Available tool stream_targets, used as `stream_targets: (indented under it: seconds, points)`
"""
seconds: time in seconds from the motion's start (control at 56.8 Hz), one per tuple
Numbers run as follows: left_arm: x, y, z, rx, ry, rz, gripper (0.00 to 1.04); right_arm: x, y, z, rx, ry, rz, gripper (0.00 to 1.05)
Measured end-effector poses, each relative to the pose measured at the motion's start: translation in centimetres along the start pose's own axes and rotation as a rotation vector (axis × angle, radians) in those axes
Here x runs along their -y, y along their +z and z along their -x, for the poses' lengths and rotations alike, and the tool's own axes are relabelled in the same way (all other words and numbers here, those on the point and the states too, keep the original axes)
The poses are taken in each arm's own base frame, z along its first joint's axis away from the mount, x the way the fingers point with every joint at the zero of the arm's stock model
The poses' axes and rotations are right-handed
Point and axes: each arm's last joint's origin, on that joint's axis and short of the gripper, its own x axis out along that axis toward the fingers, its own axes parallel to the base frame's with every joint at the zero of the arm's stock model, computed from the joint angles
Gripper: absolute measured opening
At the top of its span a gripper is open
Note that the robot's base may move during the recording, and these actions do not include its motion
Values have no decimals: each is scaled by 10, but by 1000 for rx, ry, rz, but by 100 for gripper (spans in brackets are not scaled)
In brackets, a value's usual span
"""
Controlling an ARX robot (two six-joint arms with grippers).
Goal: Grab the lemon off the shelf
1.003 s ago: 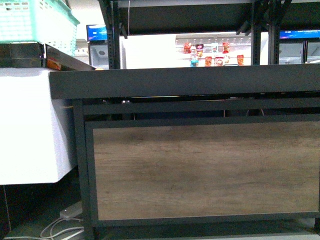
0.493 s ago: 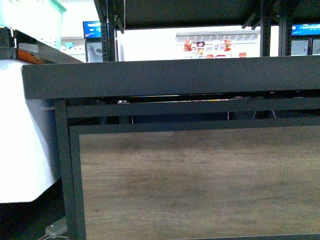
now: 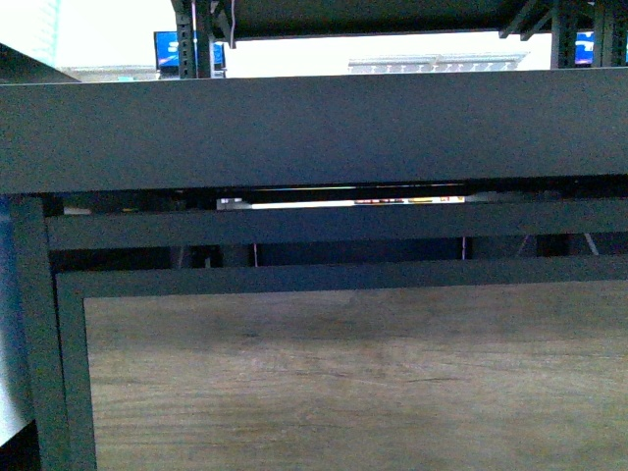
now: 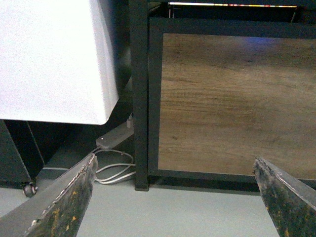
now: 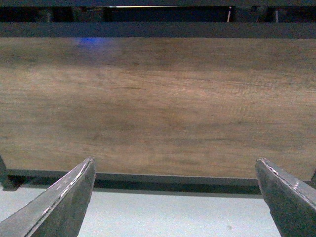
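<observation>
Shelf (image 3: 314, 128) front fills the robot's forward camera: the matte black rim of the deck runs edge to edge as a broad band. A black crossbar (image 3: 324, 228) sits beneath it, and below that is the brown wood-grain panel (image 3: 353, 388) in its black frame. The camera sits under the level of the rim, so the top of the deck is hidden. The lemon cannot be seen in any of the 3 views, and where it lies on the shelf cannot be told. Above the rim, a dark upper tier (image 3: 373, 15) and black uprights stand against a bright background, with a blue screen (image 3: 179, 49) at far left.

Left gripper (image 4: 174, 163) hangs low before the shelf's left front corner, its 2 fingers (image 4: 64, 202) spread wide apart with nothing between them. Past them stands the black corner leg (image 4: 139, 98), the wood panel to one side and a white cabinet (image 4: 49, 59) to the other. A white power strip (image 4: 114, 137) and looped white cable (image 4: 116, 173) lie on the pale floor (image 4: 187, 212) just beside the leg's foot.

Right gripper (image 5: 175, 163) faces the wood panel squarely, its 2 fingers (image 5: 59, 207) likewise wide apart and empty. The panel's lower frame edge and the floor show between them.
</observation>
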Motion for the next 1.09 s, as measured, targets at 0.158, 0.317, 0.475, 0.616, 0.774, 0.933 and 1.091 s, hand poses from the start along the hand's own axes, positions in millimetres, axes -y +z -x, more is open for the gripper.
stream_targets:
  seconds: [0.158,0.317,0.475,0.616,0.774,0.933,1.091]
  points:
    - [0,0,0,0,0,0,97,0,0,0,0,0,0,97]
    - [0,0,0,0,0,0,97,0,0,0,0,1,0,97]
    - [0,0,0,0,0,0,97,0,0,0,0,0,0,97]
    - [0,0,0,0,0,0,97,0,0,0,0,1,0,97]
    - [0,0,0,0,-1,0,97,0,0,0,-1,-2,0,97]
    - [0,0,0,0,0,0,97,0,0,0,-1,0,0,97]
    - [0,0,0,0,0,0,97,0,0,0,-1,-1,0,97]
